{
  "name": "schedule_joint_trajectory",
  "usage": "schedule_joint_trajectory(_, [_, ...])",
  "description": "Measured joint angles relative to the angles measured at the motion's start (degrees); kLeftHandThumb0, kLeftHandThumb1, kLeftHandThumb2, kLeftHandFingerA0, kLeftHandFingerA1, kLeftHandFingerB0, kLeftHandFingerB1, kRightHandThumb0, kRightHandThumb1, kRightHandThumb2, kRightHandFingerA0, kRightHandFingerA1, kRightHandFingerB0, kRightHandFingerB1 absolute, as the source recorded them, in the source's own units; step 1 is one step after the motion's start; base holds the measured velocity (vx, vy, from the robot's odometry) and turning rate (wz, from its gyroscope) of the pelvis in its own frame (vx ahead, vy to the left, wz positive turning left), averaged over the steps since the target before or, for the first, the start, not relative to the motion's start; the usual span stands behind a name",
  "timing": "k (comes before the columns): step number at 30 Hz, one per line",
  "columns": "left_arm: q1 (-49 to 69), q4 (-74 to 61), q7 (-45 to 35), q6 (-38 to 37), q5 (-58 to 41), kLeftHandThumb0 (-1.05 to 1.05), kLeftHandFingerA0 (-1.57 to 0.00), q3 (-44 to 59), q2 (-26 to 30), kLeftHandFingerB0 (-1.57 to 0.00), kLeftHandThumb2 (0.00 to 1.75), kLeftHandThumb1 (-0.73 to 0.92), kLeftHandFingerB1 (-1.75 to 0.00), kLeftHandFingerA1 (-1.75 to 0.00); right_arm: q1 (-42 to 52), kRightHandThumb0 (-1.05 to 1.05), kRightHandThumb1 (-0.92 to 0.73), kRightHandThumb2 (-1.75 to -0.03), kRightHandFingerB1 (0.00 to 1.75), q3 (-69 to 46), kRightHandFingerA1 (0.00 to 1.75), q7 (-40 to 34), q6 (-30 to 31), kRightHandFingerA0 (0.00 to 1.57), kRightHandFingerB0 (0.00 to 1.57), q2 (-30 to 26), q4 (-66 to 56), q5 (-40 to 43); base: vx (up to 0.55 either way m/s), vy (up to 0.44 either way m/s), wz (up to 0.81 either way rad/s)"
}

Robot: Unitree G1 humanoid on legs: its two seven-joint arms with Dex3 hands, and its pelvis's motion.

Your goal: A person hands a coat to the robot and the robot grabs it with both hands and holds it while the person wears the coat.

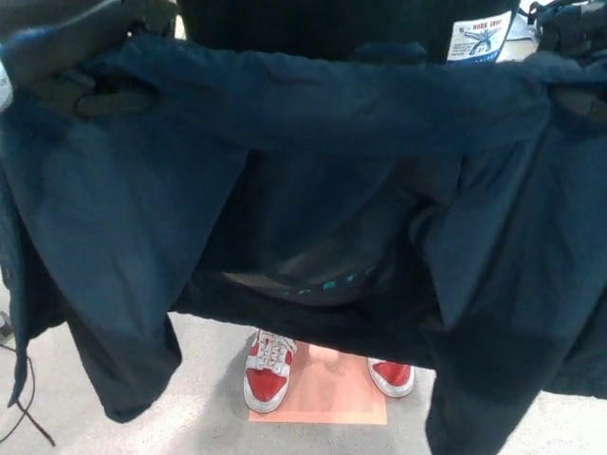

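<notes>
A dark navy coat (313,123) hangs spread across almost the whole head view, its outer back facing me. My left hand (90,93) is at the upper left, black fingers clamped over the coat's top edge. At the far right edge my right hand (580,100) pinches the other end of that top edge and is mostly wrapped in cloth. A person in dark clothes (313,24) stands just behind the coat with a white and blue label (482,40) on the garment. Below the hem are the person's red and white sneakers (268,372).
The sneakers stand on an orange floor mat (327,393) on grey concrete. A thin black cable (24,403) trails on the floor at the lower left. A dark bag (569,24) lies on a surface at the upper right.
</notes>
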Motion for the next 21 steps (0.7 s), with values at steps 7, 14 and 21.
schedule_joint_trajectory(7, [-4.0, 4.0, 5.5, 0.0, 1.8, -0.35, -0.89, 0.0, -1.9, -0.68, 0.64, 0.8, -1.65, -1.75, -5.5, -0.44, -0.9, -0.68, 1.49, -0.1, 1.72, -3.8, -0.2, 0.82, 0.76, 0.3, 4.6, -1.2, 0.0, 0.0, 0.0])
schedule_joint_trajectory(14, [-11.8, 11.1, 10.8, 0.0, 3.4, -0.4, -0.9, -0.1, -3.7, -0.73, 0.65, 0.82, -1.63, -1.75, -13.3, -0.42, -0.89, -0.67, 1.65, -0.1, 1.75, -7.2, -0.9, 0.84, 0.67, 0.4, 10.8, -1.6, 0.0, 0.0, 0.0])
schedule_joint_trajectory(21, [-21.2, 19.9, 15.7, 0.0, 4.4, -0.46, -0.9, -0.8, -5.0, -0.82, 0.73, 0.83, -1.51, -1.68, -22.4, -0.38, -0.87, -0.65, 1.73, 0.0, 1.75, -9.6, -2.3, 0.89, 0.67, 0.5, 18.7, -1.8, 0.0, 0.0, 0.0])
